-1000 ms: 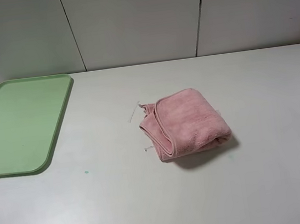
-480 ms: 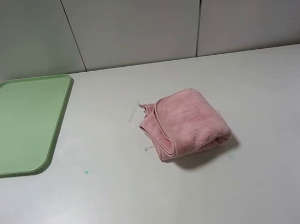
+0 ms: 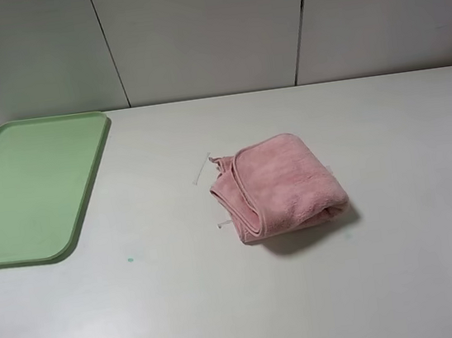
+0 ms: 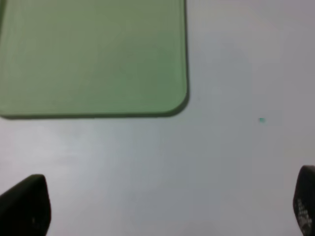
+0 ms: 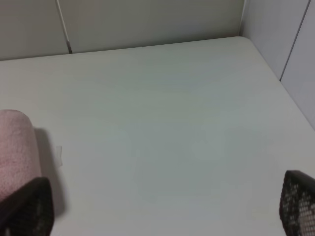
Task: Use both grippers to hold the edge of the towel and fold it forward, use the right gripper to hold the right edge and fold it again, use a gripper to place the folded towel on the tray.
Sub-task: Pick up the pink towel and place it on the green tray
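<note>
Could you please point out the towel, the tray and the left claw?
towel (image 3: pixel 282 182): exterior high view, top layer's middle.
tray (image 3: pixel 28 187): exterior high view, bare middle.
left claw (image 4: pixel 165 206): left wrist view, midway between fingertips.

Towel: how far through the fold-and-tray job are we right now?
Done: the towel lies folded into a compact bundle on the table. In hand: nothing. The left gripper and right gripper are both open, and neither is on the towel. Left: grasp the bundle and place it on the green tray.
</note>
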Robot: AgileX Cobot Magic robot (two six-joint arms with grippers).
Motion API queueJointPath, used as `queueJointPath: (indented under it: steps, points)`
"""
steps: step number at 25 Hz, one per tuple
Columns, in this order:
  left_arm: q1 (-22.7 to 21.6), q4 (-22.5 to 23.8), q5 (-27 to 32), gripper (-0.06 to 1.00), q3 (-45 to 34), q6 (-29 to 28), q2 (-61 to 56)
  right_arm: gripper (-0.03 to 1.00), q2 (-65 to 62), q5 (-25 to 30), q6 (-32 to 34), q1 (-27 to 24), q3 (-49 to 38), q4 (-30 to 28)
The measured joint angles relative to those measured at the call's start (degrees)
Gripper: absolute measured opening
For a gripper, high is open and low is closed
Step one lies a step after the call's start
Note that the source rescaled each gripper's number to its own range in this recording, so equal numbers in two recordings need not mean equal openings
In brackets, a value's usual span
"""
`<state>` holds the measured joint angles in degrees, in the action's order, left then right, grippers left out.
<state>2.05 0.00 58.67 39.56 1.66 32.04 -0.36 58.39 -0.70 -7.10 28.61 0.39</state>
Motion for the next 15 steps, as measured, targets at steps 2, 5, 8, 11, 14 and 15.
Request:
queueJointPath:
  steps: [2,5,8,11,14,15]
  points:
    - [0.06,-1.83,-0.87,0.99,1.63,2.14,5.05,1.00,0.00,0.00,0.00,0.00,0.00,0.00]
    - [1.40,-4.84,-3.16,1.00,3.71,3.09,12.30,1.00,0.00,0.00,0.00,0.00,0.00,0.00]
    - [4.07,-6.53,-4.90,1.00,6.04,3.26,19.37,1.00,0.00,0.00,0.00,0.00,0.00,0.00]
    - [7.16,-6.75,-5.46,1.00,8.46,3.26,25.15,1.00,0.00,0.00,0.00,0.00,0.00,0.00]
    - [10.80,-6.80,-7.78,1.00,10.02,1.80,30.08,1.00,0.00,0.00,0.00,0.00,0.00,0.00]
    - [12.22,-6.86,-8.72,1.00,10.24,1.08,31.65,1.00,0.00,0.00,0.00,0.00,0.00,0.00]
